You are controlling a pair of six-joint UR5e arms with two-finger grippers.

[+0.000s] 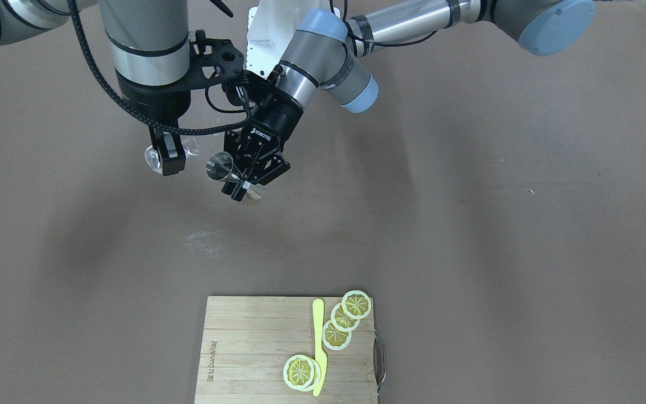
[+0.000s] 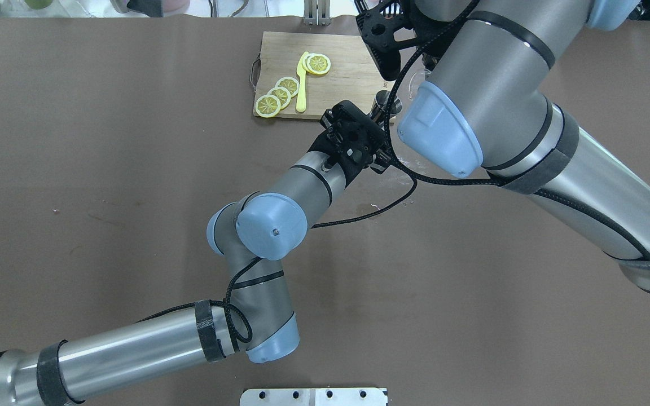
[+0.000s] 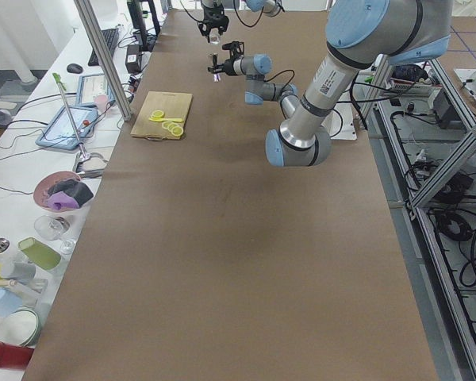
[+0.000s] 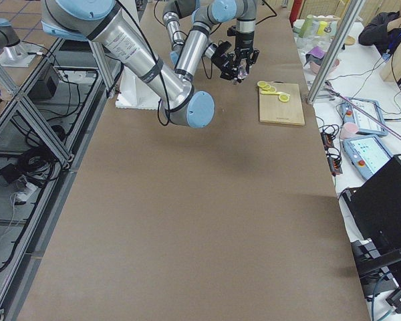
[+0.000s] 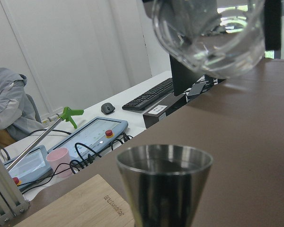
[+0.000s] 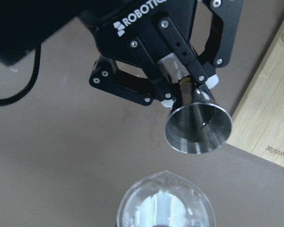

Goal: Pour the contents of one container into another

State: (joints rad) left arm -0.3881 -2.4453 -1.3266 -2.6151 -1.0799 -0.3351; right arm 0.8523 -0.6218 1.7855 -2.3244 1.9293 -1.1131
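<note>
Steel and glass hang side by side over your brown table (image 1: 497, 224). The left gripper (image 1: 243, 182) has its fingers clamped on the waist of one steel jigger (image 1: 219, 167), which is held upright with its mouth up, lower than one clear glass cup (image 1: 151, 158). The right gripper (image 1: 169, 156) pinches that cup from above. The two vessels are near each other but apart, both raised off the surface and well back from every table edge. Open brown tabletop spreads wide to either side of them and toward you. Close to your edge lies one bamboo cutting board (image 1: 244, 348). It carries five lemon slices (image 1: 336, 335), three in an overlapping row and two stacked, with one yellow knife (image 1: 319, 342) between the groups.
</note>
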